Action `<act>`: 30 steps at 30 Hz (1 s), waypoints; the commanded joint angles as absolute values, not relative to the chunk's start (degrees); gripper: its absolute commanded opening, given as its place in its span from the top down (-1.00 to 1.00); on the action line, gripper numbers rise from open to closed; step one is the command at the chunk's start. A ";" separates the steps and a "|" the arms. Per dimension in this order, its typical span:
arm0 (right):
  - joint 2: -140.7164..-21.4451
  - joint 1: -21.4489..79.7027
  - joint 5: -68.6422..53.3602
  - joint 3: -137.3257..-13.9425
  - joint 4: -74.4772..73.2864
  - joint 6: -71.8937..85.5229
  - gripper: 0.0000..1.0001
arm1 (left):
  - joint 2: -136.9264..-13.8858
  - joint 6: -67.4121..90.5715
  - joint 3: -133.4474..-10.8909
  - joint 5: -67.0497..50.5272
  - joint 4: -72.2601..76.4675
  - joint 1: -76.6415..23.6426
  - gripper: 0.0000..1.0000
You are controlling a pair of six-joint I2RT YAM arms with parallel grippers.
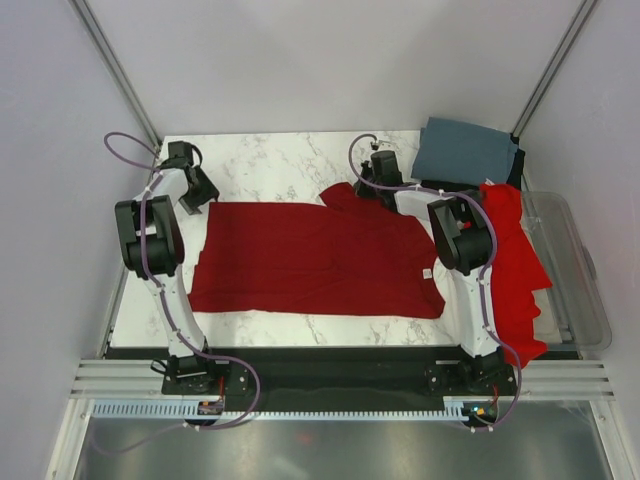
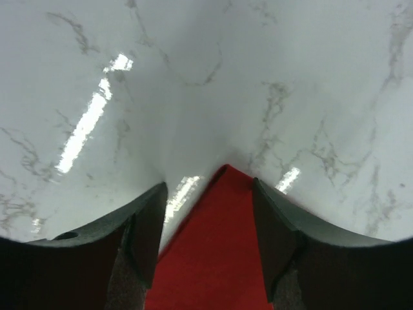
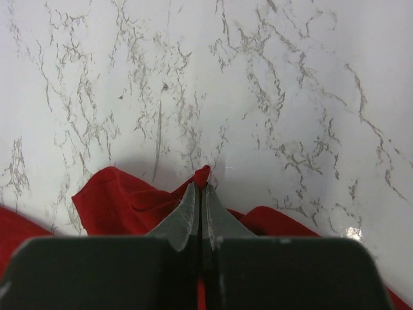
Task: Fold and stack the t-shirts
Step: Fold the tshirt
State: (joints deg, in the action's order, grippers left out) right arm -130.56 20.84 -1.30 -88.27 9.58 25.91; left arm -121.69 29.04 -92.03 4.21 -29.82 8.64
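A dark crimson t-shirt (image 1: 310,258) lies spread flat on the marble table. My left gripper (image 1: 203,197) is open over its far left corner; in the left wrist view that corner (image 2: 219,245) lies between the two fingers (image 2: 145,232). My right gripper (image 1: 366,187) is shut on a pinch of the shirt's far right part; the cloth (image 3: 122,203) bunches at the fingertips in the right wrist view. A brighter red t-shirt (image 1: 515,265) drapes over the right side. A slate grey-blue t-shirt (image 1: 463,150) lies at the back right, with a black edge (image 1: 516,165) beside it.
A clear plastic bin (image 1: 570,270) stands off the table's right edge under the red shirt. Bare marble (image 1: 270,160) shows behind the crimson shirt. Grey walls and metal frame posts (image 1: 120,75) close in the back and sides.
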 commanded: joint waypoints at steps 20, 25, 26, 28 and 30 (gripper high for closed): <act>-130.69 18.90 -5.45 -87.45 11.95 29.36 1.00 | -124.63 26.28 -93.69 4.83 -27.77 5.01 -0.09; -130.87 18.63 -5.62 -87.45 11.95 30.06 1.00 | -125.07 25.93 -94.13 4.57 -27.86 4.39 -0.01; -131.04 18.63 -5.80 -87.45 11.95 29.97 1.00 | -124.98 25.93 -94.22 4.57 -28.04 4.48 0.03; -131.13 18.54 -5.98 -87.54 11.95 30.23 1.00 | -124.89 25.93 -94.13 4.83 -27.95 4.40 0.10; -131.13 18.63 -6.15 -87.54 11.95 30.24 1.00 | -124.89 25.84 -94.22 4.83 -28.04 4.48 0.26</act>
